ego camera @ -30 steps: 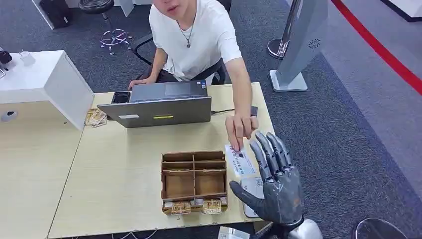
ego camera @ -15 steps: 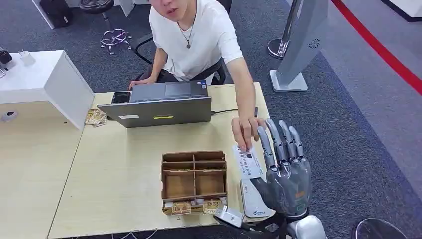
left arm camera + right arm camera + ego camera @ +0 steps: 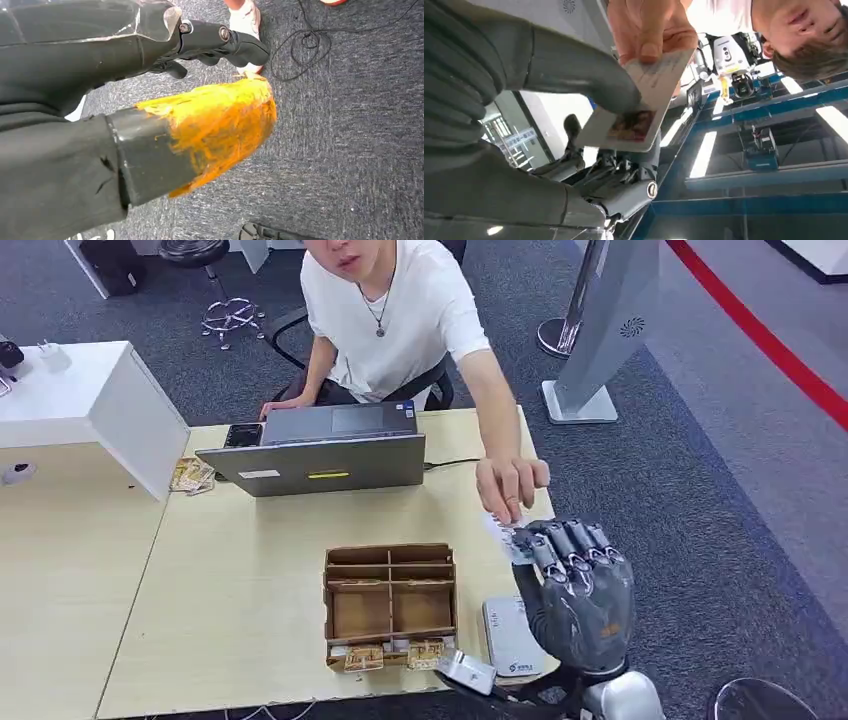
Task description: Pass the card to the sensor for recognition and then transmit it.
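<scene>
A white card (image 3: 505, 537) hangs above the table's right edge. My right hand (image 3: 575, 585) grips its lower end, fingers curled over it. A person's hand (image 3: 508, 483) pinches the card's far end at the same time. In the right wrist view my thumb (image 3: 574, 65) presses on the card (image 3: 634, 115), which carries a small photo, while the person's fingers (image 3: 649, 25) clamp its other end. The white flat sensor (image 3: 508, 635) lies on the table just below my right hand. My left hand (image 3: 220, 42) hangs over the carpet with its dark fingers holding nothing.
A wooden divided box (image 3: 390, 605) with small packets at its front stands left of the sensor. An open laptop (image 3: 320, 450) sits at the back of the table (image 3: 250, 570), before the seated person. A white cabinet (image 3: 100, 400) stands left, a grey stand (image 3: 600, 330) on the carpet right.
My right hand went from spread open to curled around the card. The person moved the card right into my hand.
</scene>
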Robot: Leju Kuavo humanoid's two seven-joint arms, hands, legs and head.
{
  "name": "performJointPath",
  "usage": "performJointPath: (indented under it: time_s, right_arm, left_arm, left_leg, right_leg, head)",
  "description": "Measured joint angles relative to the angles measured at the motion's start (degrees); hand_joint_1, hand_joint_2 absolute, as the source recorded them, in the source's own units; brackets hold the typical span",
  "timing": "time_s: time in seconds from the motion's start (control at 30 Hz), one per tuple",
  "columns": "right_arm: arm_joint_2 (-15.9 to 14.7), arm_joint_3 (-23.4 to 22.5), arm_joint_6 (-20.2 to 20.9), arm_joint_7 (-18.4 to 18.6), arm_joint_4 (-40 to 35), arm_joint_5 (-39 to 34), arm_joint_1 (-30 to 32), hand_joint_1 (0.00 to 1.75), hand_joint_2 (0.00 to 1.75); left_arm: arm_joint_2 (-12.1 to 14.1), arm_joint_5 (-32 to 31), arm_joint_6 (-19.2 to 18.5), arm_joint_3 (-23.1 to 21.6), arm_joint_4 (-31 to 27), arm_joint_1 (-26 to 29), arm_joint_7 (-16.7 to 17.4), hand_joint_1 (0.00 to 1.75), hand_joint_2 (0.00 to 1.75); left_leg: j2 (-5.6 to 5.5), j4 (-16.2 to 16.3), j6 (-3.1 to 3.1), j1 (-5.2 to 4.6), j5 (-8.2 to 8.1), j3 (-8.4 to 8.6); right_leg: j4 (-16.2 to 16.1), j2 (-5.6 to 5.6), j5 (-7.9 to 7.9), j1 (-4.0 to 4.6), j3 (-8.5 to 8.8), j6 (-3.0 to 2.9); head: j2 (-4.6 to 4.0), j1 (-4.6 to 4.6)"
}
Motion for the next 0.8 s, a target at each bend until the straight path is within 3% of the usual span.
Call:
performJointPath:
  time_s: [0.23, 0.53, 0.63, 0.8]
  right_arm:
    - [0.0, 0.7, -0.1, 2.1, -0.3, 0.0, -0.1, 1.75, 1.75]
    - [-0.4, 4.5, -0.1, 8.7, -1.5, -0.5, -0.1, 1.75, 1.75]
    - [-0.5, 5.2, -0.1, 7.0, -1.5, -4.9, 0.5, 1.75, 1.75]
    - [-0.4, 5.1, -0.1, 0.1, -0.6, -15.5, 3.1, 1.75, 1.75]
  left_arm:
    - [0.0, 0.0, 0.0, 0.0, 0.0, 0.0, 0.0, 0.0, 0.0]
    - [0.0, 0.4, 0.1, 0.0, 0.0, 0.0, 0.0, 0.0, 0.0]
    - [0.0, 0.6, 0.2, 0.0, 0.0, 0.0, 0.0, 0.0, 0.0]
    - [0.0, 0.9, 0.5, 0.0, 0.0, 0.0, 0.0, 0.0, 0.0]
  left_leg:
    - [0.0, 0.0, 0.0, 0.0, 0.0, 0.0]
    - [0.0, 0.0, 0.0, 0.01, 0.0, 0.0]
    - [0.0, 0.0, 0.0, 0.0, 0.0, 0.01]
    - [0.0, 0.0, 0.0, 0.0, -0.01, 0.0]
  right_leg:
    - [0.0, 0.0, 0.0, 0.0, 0.0, 0.0]
    - [0.0, 0.0, 0.0, 0.0, 0.0, 0.0]
    - [0.0, 0.0, 0.0, 0.0, -0.01, 0.0]
    - [0.0, 0.0, -0.01, 0.0, -0.01, 0.0]
  head:
    - [0.0, -0.02]
    - [0.0, -0.02]
    - [0.0, -0.02]
    - [0.0, 0.0]
